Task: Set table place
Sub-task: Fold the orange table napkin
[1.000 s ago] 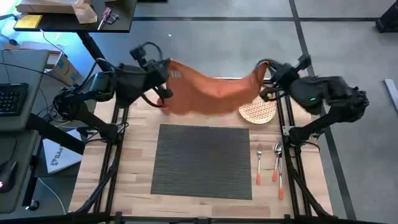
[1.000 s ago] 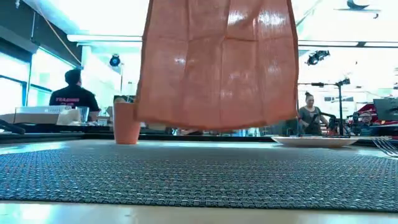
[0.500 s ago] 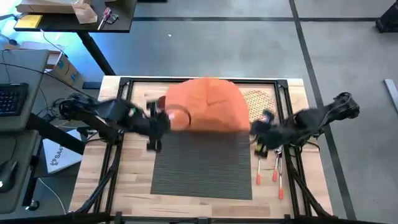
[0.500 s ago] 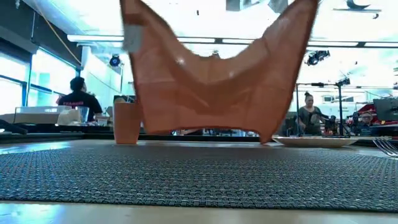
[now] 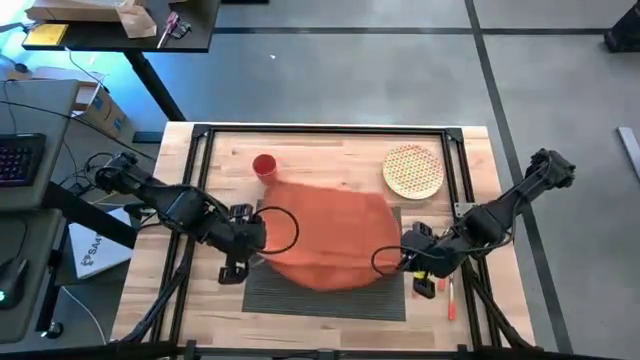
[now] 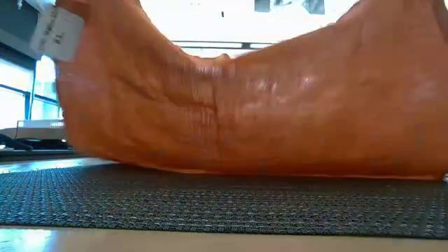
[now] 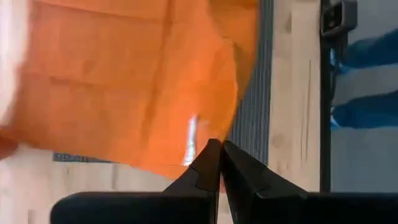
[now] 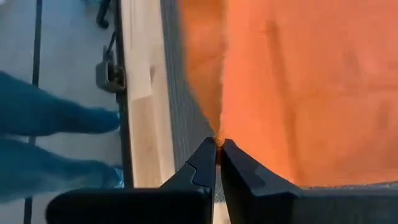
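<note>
While both arms are reaching low over the table (image 5: 330, 145), the entry is reading as follows.

Item: napkin (image 5: 325, 235), rust-orange cloth, sagging across the middle of the high view and draping onto the table place (image 5: 320, 300).

Grip: left gripper (image 5: 243, 262), at centre-left of the frame, is pinching one corner of the cloth between closed fingers; right gripper (image 5: 412, 262), at centre-right, is clamping the opposite corner likewise. Each wrist view is showing its fingertips (image 7: 214, 152) meeting on fabric.

Risks, as judged: cloth is bunching in the middle, so letting go now is likely leaving it rumpled; uneven lowering could be dragging the mat askew; the right arm is working just beside the cutlery (image 5: 447, 290) and could be nudging it.

Position: table place is lying flat at lower centre of the table, directly beneath and between the two grippers, mostly covered, with only its lower strip showing. Plate (image 5: 413, 171) and cup (image 5: 264, 165) are standing above it in frame, well apart.
</note>
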`<state>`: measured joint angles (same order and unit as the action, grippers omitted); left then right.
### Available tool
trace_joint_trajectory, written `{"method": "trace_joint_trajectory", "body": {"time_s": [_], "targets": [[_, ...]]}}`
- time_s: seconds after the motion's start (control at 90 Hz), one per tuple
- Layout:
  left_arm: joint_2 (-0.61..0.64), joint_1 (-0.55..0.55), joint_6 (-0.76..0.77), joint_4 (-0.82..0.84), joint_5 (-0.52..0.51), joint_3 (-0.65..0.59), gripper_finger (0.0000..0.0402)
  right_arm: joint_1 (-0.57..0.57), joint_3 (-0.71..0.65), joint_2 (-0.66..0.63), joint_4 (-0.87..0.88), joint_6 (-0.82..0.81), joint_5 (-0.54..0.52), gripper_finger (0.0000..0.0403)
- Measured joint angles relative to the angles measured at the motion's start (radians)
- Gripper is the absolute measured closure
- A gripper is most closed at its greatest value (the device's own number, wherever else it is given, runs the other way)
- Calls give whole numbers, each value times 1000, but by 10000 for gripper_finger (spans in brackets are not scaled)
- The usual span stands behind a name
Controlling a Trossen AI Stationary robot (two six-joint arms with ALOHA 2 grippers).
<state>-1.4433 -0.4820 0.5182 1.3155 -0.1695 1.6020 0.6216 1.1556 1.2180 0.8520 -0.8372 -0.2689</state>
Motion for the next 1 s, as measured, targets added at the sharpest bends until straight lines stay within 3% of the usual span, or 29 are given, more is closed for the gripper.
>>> {"method": "trace_joint_trajectory", "body": {"time_s": [0.089,0.222,0.344,0.433,0.511,0.6,0.733,0.844,1.0], "targets": [[3,21,-6,-5,-167,79,402,-24,80,-26,51,29,-183,403],[5,88,-118,-8,-495,188,402,-81,240,-51,201,182,-596,403],[5,162,-344,-89,-821,241,402,-138,388,-72,228,437,-998,403],[5,218,-574,-220,-973,256,402,-188,501,-78,226,632,-1103,403],[5,256,-786,-364,-1018,261,402,-226,591,-76,227,749,-1061,403],[4,266,-990,-491,-1001,267,402,-242,666,-77,226,811,-923,403],[5,228,-1088,-511,-965,268,402,-240,679,-78,248,737,-668,403],[5,165,-899,-330,-872,265,402,-209,576,-77,341,515,-430,403],[3,82,-357,-21,-661,177,402,-106,280,-71,296,280,-221,403]]}}
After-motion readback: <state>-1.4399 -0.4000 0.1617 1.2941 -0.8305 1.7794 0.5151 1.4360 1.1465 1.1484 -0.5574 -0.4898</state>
